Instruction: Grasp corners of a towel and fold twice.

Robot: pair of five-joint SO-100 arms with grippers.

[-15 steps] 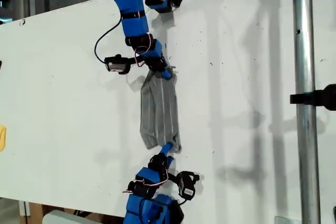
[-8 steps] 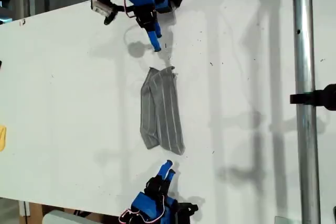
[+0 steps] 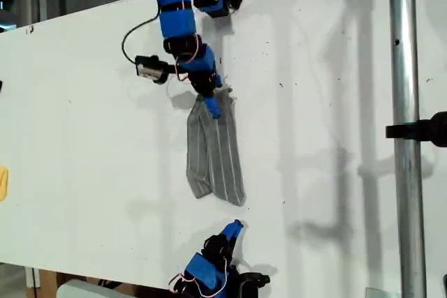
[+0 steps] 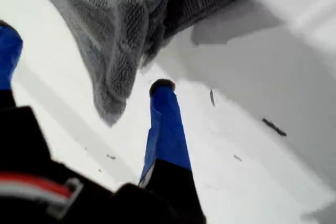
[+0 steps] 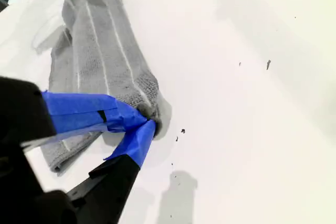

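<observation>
Clamped on a corner [image 5: 149, 103] of the towel [image 3: 214, 157]: my second gripper [image 5: 148, 124]. Jaws apart on my first gripper [image 4: 86, 95], off the cloth's near end. Towel lies folded mid-table [image 3: 84, 137].

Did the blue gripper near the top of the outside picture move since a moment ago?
Yes. My second gripper came down the exterior view, away from the white table's top edge, onto the grey striped towel.
</observation>
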